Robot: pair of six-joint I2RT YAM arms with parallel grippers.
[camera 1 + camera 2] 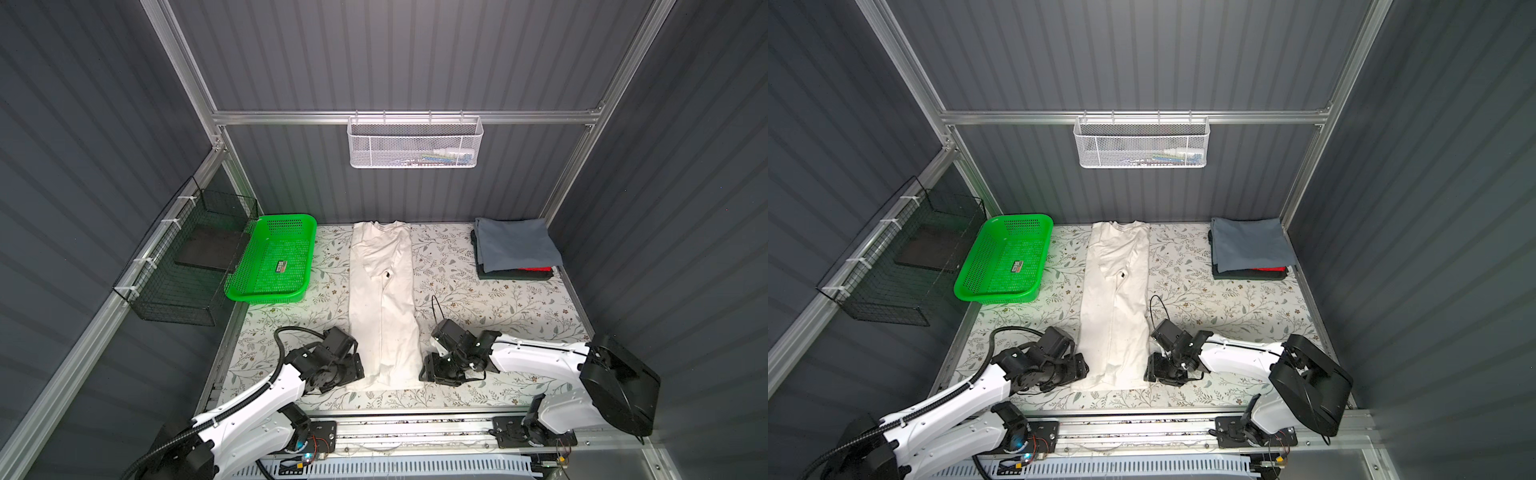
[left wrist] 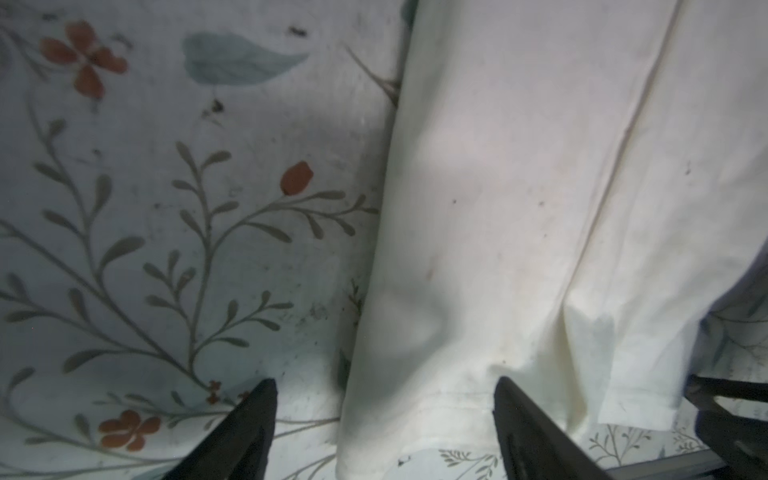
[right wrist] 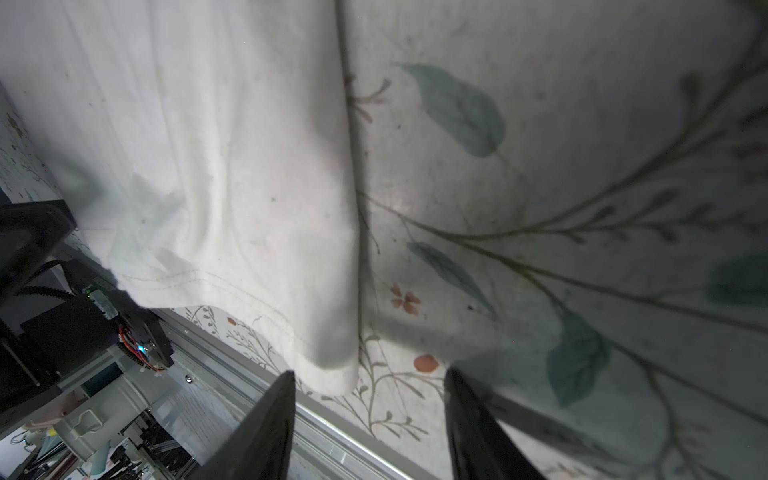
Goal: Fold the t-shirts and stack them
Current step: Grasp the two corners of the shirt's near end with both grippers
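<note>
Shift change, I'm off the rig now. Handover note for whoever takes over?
Left gripper: open, low at the near left hem corner of the cream tee, holding nothing.
Right gripper: open, low beside the near right hem corner, holding nothing.
Cream tee: mid-table, a long strip with the sides folded in, collar far.
Stack: far right corner, grey-blue tee on top of the dark tee and red tee.
Done: lengthwise folds.
Left: fold the strip crosswise, add it to the stack.

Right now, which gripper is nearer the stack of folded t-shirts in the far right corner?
Right. The right gripper sits at the near right corner of the cream tee, well short of the stack; the left gripper is across the tee, farther away.
</note>
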